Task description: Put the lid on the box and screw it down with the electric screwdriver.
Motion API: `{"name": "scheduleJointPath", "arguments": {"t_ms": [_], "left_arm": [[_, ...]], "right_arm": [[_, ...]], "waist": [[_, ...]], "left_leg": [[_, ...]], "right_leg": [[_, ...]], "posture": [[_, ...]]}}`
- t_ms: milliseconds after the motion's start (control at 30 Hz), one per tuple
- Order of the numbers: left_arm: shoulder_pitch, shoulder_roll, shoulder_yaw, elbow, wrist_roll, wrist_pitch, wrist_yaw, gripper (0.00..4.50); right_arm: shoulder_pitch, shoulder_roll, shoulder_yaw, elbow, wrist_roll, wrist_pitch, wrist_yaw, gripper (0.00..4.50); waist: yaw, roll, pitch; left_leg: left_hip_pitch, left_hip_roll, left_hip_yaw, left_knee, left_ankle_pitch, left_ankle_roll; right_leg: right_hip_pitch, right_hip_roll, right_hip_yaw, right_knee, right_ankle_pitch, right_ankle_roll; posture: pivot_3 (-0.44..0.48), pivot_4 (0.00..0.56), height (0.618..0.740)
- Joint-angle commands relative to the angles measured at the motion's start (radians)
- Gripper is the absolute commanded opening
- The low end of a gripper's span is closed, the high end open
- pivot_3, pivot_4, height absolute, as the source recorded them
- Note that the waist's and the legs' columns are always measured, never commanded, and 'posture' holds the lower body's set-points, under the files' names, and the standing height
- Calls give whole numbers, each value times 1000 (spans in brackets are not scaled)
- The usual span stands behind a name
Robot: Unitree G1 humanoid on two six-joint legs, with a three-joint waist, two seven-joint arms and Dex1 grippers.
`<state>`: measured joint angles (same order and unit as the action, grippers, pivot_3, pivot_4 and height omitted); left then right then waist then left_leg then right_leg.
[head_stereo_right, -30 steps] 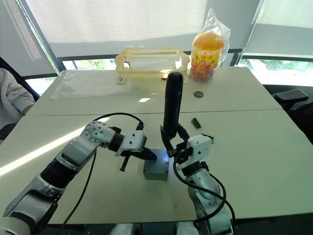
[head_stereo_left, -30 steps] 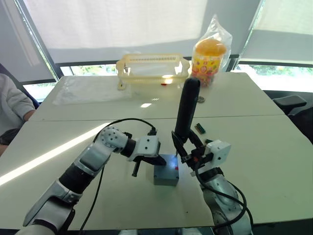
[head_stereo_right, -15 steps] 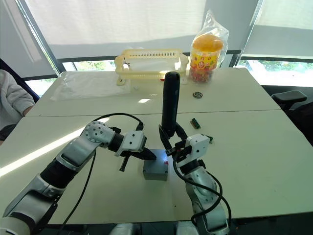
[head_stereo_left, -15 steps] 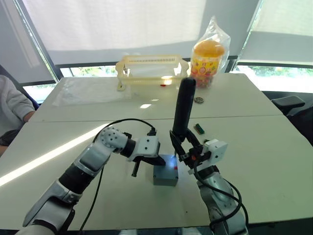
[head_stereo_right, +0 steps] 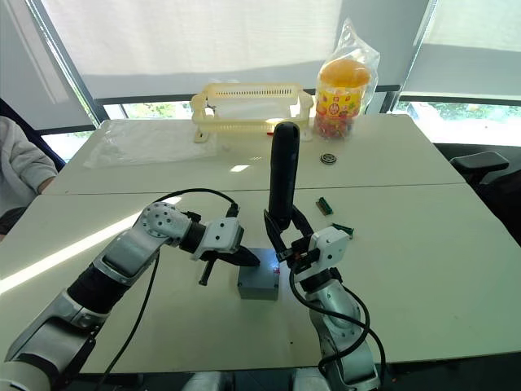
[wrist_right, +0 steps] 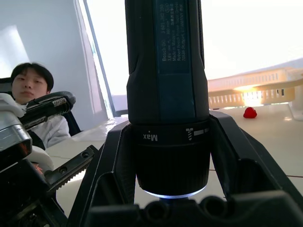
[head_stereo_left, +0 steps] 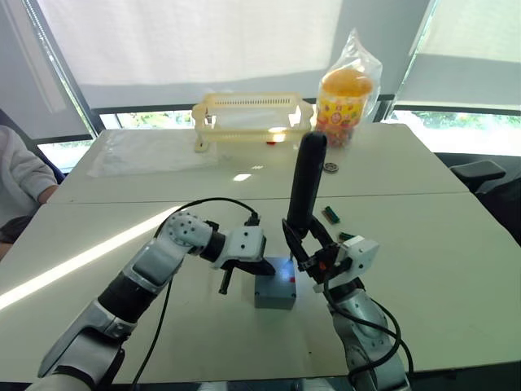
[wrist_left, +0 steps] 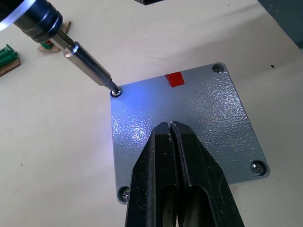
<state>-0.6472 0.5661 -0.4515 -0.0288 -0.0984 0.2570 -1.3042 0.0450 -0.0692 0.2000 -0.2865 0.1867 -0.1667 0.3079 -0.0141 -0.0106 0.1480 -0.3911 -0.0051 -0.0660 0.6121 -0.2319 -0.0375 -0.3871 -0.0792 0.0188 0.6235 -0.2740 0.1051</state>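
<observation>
The right fingers [head_stereo_left: 308, 251] gripped the screwdriver [head_stereo_left: 307, 186], its tip in a lid [wrist_left: 184, 127] corner screw; the left fingers [wrist_left: 171, 142], pressed together, steadied the lid. Next, another corner.

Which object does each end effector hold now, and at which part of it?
The right end effector grips the electric screwdriver around its lower body, near the bit end. The left end effector holds nothing; its shut fingers rest on the lid.
</observation>
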Motion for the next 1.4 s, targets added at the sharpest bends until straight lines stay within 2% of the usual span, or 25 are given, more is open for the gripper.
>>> {"name": "scheduleJointPath", "arguments": {"t_ms": [33, 433, 1100, 1233, 1300, 1400], "left_arm": [[41, 25, -62, 55, 61, 24, -17, 0], [47, 54, -62, 23, 60, 41, -25, 0], [52, 48, -77, 34, 79, 16, -19, 0], [51, 37, -82, 40, 84, 12, -13, 0], [52, 32, -82, 41, 86, 10, -10, 0], [56, 27, -82, 39, 93, 4, -8, 0]], "right_arm": [[21, -5, 6, 78, -14, -6, 16, 1819], [61, -18, 16, 162, -18, -77, 67, 1819], [84, -58, 8, 163, 40, -20, 118, 1819], [79, -85, 8, 149, 40, 11, 127, 1819], [78, -99, 12, 143, 32, 30, 127, 1819], [78, -115, 22, 124, 37, 79, 130, 1819]], "waist": [[0, -1, -1], [-1, -5, -6], [0, -8, -9], [0, -8, -9], [0, -6, -10], [0, -5, -11]], "left_leg": [[0, 0, 0, 0, 0, 0], [2, 1, 0, 0, 0, 0], [5, 3, -1, -1, 0, 0], [10, 4, -2, -2, -1, 1], [18, 4, -3, -3, -4, 4], [18, 5, -6, -4, -5, 5]], "right_leg": [[0, 0, 0, 0, 0, 0], [1, 0, 0, 2, -1, -1], [3, 0, 1, 2, -2, -3], [8, -1, 1, 2, -4, -4], [12, -2, 1, -2, -6, -3], [14, -4, 2, -6, -7, -2]], "posture": [[0, 150, 740], [0, 150, 740], [0, 150, 740], [0, 150, 740], [0, 150, 740], [0, 150, 740]]}}
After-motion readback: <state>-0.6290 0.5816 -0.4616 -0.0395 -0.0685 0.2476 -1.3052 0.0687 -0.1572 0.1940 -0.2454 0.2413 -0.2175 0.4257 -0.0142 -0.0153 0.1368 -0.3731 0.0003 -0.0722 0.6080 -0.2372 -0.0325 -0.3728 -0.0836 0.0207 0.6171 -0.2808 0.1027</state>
